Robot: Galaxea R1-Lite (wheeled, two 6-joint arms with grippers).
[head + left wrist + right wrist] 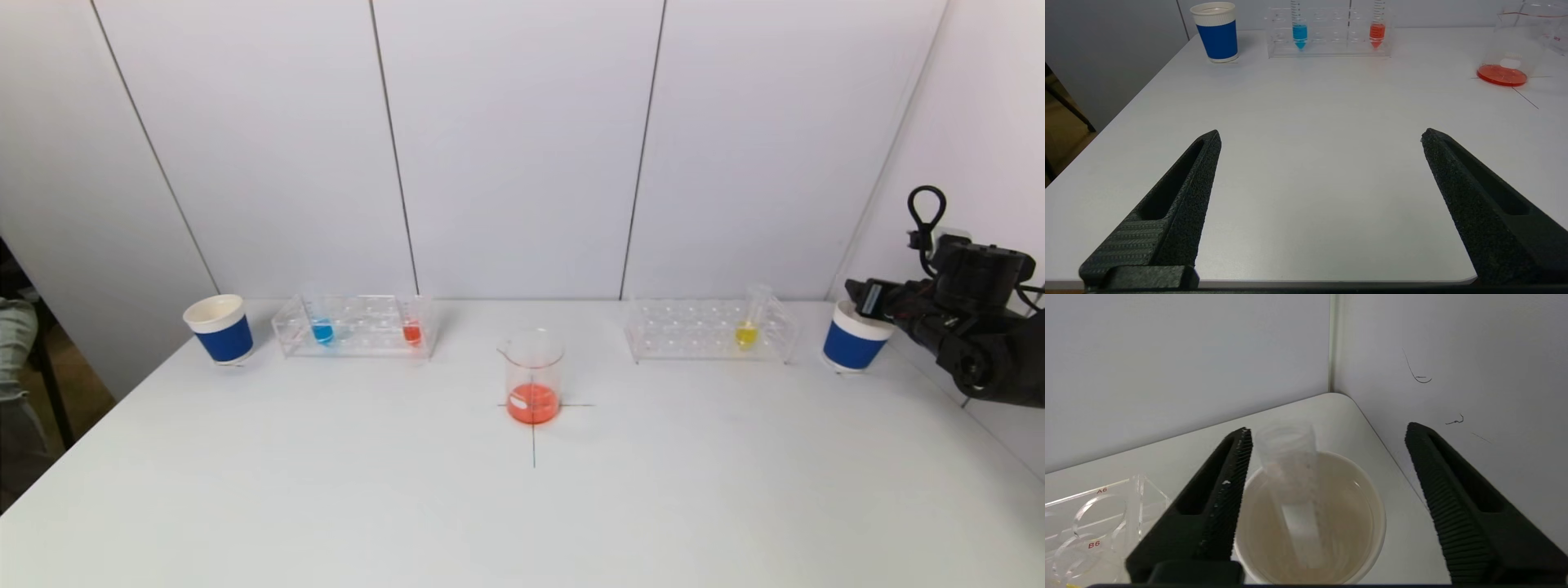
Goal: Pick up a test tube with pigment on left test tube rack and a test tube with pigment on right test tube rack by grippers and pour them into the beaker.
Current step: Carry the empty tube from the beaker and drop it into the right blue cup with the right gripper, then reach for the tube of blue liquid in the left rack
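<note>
The glass beaker [534, 384] at the table's centre holds a layer of orange-red liquid. The left rack [357, 327] carries a blue-pigment tube [322, 331] and a red-pigment tube [412, 331]. In the right rack [710, 331] stands a yellow-pigment tube [747, 331]. My right gripper [1329, 428] hovers open over the right paper cup [1372, 490]. A clear empty tube [1294, 486], blurred, sits tilted in that cup, free of both fingers. My left gripper [1321, 132] is open and empty over the table's near left part, out of the head view.
A second blue-sleeved paper cup [220, 328] stands left of the left rack. The right cup [853, 339] sits in the back right corner, close to the side wall. A black cross is drawn on the table under the beaker.
</note>
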